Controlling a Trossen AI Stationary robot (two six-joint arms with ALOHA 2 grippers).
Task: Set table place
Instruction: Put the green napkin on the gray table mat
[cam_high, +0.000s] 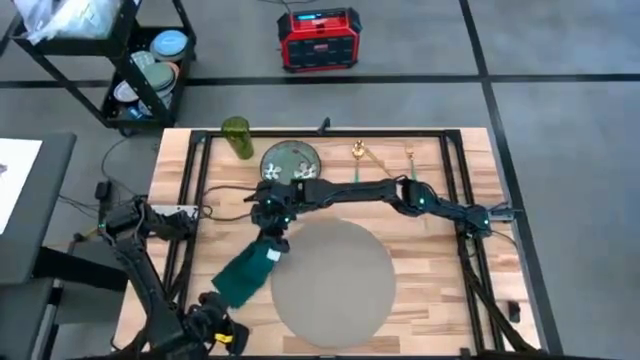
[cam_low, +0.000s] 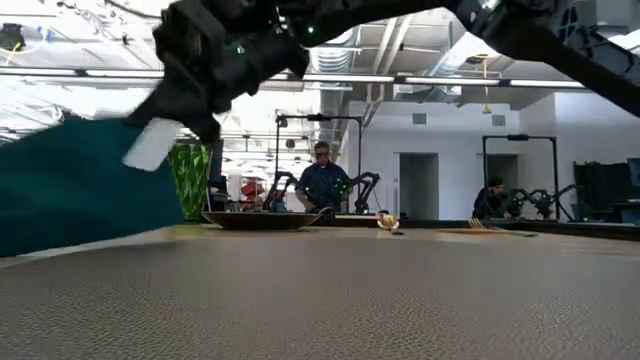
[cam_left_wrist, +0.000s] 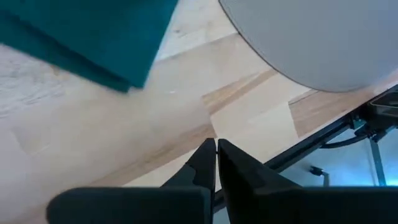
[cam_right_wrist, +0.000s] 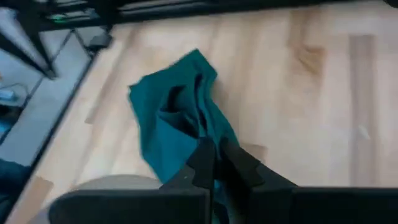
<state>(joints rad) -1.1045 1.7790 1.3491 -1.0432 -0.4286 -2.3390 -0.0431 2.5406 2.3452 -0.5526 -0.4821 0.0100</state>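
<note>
The round grey-beige place mat (cam_high: 335, 280) lies flat in the middle of the wooden table (cam_high: 440, 290). A teal napkin (cam_high: 243, 277) lies bunched at the mat's left edge, and my right gripper (cam_high: 272, 246), reaching across from the right, is shut on it. Next to my fingers a small white tag (cam_low: 153, 143) shows on the cloth (cam_low: 80, 185). My left gripper (cam_high: 222, 333) is shut near the table's front left edge, touching nothing; its wrist view shows its fingers (cam_left_wrist: 216, 158) together above bare wood. My right gripper pinches the teal napkin's bunched upper end (cam_right_wrist: 202, 134) between its two fingers, coming from above and pointing down. Several folds gather at the hold. The cloth slopes away from the fingers toward the near left, where its lower end (cam_high: 232, 288) lies on the wood.
At the far side stand a green patterned plate (cam_high: 291, 160), a green glass (cam_high: 237, 138) and gold cutlery (cam_high: 361, 153). A black shelf cart (cam_high: 150, 60) and a red box (cam_high: 318, 38) stand on the floor beyond. People are in the room behind the table (cam_low: 322, 180).
</note>
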